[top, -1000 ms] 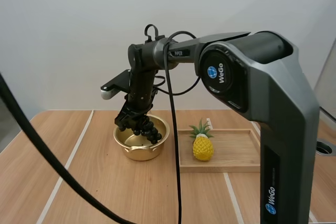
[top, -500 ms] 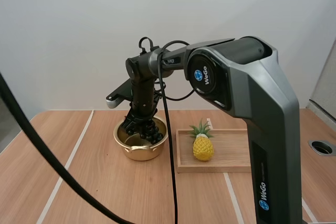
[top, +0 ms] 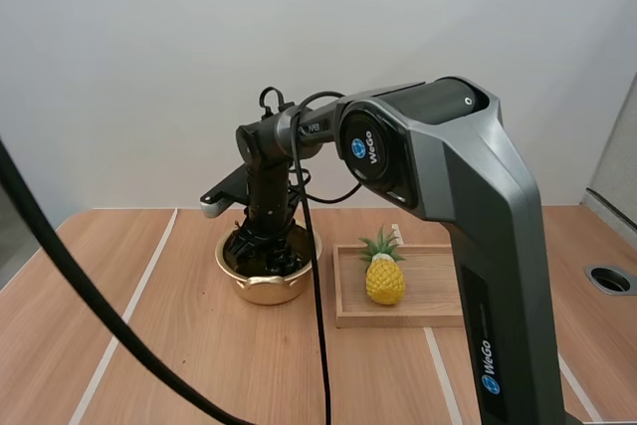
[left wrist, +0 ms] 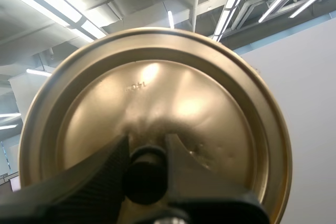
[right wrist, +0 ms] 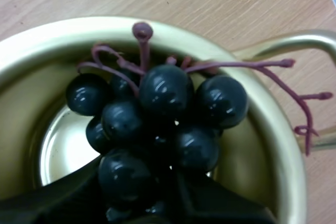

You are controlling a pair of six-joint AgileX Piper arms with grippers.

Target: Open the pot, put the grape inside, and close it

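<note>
Right jaws are down in the open gold pot (top: 267, 271), pinched on the bunch of grapes (right wrist: 157, 114); the bunch sits within the pot's rim with its purple stems splayed over it, and whether it touches the bottom cannot be told. Left jaws clamp the black knob (left wrist: 145, 174) of the gold lid (left wrist: 157, 103), held off the pot. Pot stands on the wooden surface (top: 179, 365), just left of the wooden tray (top: 438, 314) carrying a pineapple (top: 384, 278).
</note>
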